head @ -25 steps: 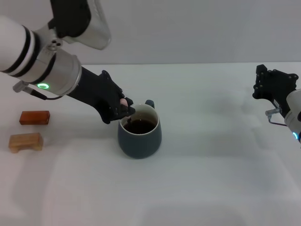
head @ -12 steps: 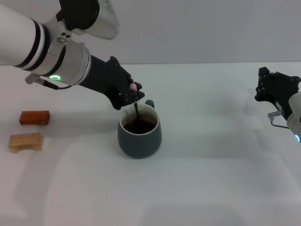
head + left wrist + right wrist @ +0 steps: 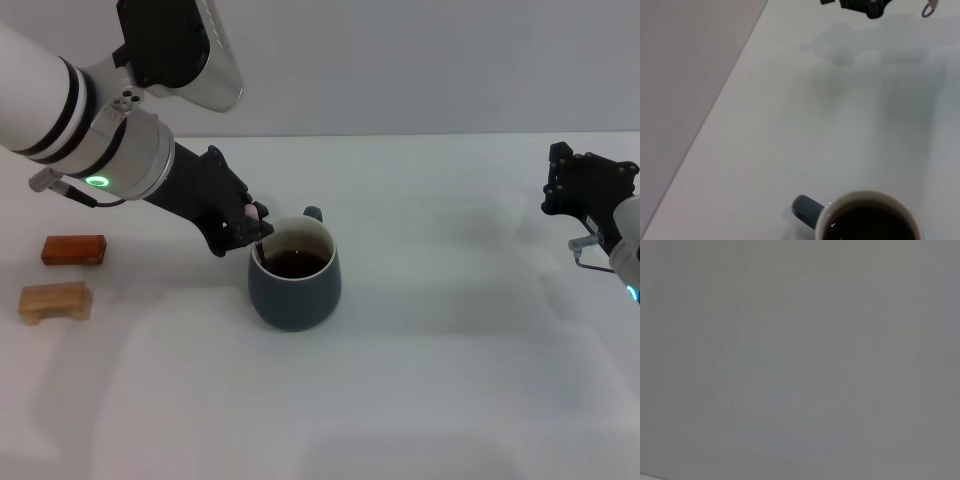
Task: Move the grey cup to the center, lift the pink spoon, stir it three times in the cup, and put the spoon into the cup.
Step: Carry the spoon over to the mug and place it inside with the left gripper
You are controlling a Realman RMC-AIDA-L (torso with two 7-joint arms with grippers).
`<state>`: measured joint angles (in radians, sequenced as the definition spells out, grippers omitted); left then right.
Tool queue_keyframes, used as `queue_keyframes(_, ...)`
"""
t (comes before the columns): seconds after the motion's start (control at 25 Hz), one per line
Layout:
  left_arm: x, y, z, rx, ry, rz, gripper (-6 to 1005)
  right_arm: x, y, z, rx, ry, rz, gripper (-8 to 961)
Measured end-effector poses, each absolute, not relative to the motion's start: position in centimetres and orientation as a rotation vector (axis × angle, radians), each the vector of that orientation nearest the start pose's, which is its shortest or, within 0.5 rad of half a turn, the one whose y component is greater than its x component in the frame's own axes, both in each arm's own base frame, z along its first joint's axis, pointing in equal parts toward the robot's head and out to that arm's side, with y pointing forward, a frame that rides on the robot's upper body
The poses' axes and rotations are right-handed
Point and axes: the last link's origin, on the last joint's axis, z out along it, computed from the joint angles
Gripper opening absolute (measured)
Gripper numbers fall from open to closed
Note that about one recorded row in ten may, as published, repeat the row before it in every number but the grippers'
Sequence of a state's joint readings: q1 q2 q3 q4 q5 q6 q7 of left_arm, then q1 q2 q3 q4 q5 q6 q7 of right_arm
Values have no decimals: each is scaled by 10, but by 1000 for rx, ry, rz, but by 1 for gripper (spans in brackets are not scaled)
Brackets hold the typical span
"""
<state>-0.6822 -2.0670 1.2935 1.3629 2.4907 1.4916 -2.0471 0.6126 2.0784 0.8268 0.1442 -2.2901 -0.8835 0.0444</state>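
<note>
**Inspector A:** Start at the left of the table [image 3: 420,400]. What stands there?

**Inspector B:** Two small blocks, an orange-brown block [image 3: 73,249] and a tan block [image 3: 55,300] just nearer the robot. Neither belongs to the task and neither is touched.

**A:** The left end effector [image 3: 252,232]?

**B:** It hangs at the left rim of the cup [image 3: 294,276], clenched on the spoon [image 3: 260,237]. A little pink shows between the fingers, and a thin dark shaft runs from there down into the brown liquid. The spoon's bowl is hidden below the surface.

**A:** Position of the cup?

**B:** Upright near the middle of the table, handle turned away from the robot. The left wrist view confirms the handle and the dark liquid inside the pale rim. I judge the placing step done.

**A:** And the stirring?

**B:** The spoon is lifted and dipped, so that step is under way. How many turns are complete cannot be read from these views.

**A:** What remains?

**B:** By my judgement, any stirring turns outstanding, then letting go so the spoon rests in the cup.

**A:** The right side?

**B:** The right end effector [image 3: 585,186] is parked at the far right edge, well apart from the cup. Whether it is released or clenched I cannot tell; its wrist view shows only blank grey.
</note>
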Motion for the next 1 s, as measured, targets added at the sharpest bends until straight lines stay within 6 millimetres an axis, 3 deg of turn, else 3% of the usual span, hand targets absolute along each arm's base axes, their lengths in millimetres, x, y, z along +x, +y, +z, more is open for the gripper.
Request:
queue_keyframes(0.6, -122, 373, 11, -2862, -140, 286, 162, 299, 385, -39, -1783, 496, 491, 4)
queue_keyframes(1.0, -119, 386, 3, -2835, -130, 240, 163, 300, 384, -38, -1778, 496, 498, 4)
